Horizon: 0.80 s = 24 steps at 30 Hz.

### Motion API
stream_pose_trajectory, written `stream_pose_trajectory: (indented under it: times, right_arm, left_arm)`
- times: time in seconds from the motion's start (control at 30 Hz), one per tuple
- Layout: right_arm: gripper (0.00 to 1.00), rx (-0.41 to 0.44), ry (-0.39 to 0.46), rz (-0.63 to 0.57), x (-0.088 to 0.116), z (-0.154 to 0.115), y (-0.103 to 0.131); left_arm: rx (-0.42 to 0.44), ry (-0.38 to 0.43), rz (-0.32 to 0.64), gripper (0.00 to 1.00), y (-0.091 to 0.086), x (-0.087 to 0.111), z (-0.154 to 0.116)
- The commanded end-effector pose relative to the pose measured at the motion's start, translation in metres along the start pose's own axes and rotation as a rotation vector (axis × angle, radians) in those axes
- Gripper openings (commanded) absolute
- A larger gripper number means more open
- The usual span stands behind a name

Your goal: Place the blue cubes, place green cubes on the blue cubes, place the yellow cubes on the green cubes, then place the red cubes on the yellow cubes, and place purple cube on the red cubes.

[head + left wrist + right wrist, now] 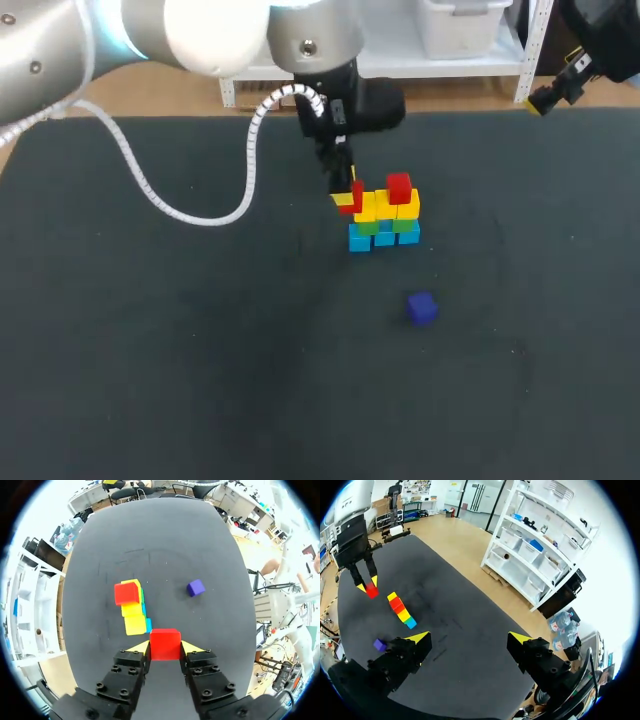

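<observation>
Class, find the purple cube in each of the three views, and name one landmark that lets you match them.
Head view: the purple cube lies alone, nearer the camera than the stack.
Left wrist view: purple cube ahead of the left gripper, which holds a red cube; apart from the stack, to its side.
Right wrist view: purple cube beside one finger of the right gripper; stack beyond.
Shared landmark: the stack.

The wall has 3 light-blue cubes at the bottom, green cubes on them and yellow cubes above, with 1 red cube upright on its right end. A 2nd red cube is clamped in the left gripper at the wall's left end, near yellow level. The purple cube lies alone, apart from the wall.
</observation>
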State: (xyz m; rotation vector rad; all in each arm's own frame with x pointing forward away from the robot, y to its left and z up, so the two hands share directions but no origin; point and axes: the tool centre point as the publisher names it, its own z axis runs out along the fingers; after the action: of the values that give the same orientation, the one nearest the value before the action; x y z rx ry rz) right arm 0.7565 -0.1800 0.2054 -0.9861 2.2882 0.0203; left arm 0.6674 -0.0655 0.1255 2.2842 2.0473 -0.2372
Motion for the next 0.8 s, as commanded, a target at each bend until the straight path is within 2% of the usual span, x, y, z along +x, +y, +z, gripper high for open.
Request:
stream_pose_trajectory:
  times: [0.03, 0.23, 0.6, 0.8]
  right_arm:
    - [1.00, 0.004, -0.001, 0.001, 0.001, 0.000, 0.001]
    - [1.00, 0.004, -0.001, 0.001, 0.001, 0.000, 0.001]
    - [1.00, 0.004, -0.001, 0.001, 0.001, 0.000, 0.001]
    - [1.00, 0.004, -0.001, 0.001, 0.001, 0.000, 0.001]
  left_arm:
    - [0.060, 0.009, 0.002, 0.00, 0.007, -0.009, 0.003]
    - [0.077, 0.025, 0.027, 0.00, 0.008, -0.018, 0.010]
    - [0.067, 0.010, 0.017, 0.00, 0.038, -0.024, 0.013]
    - [0.067, 0.017, 0.022, 0.00, 0.041, -0.024, 0.017]
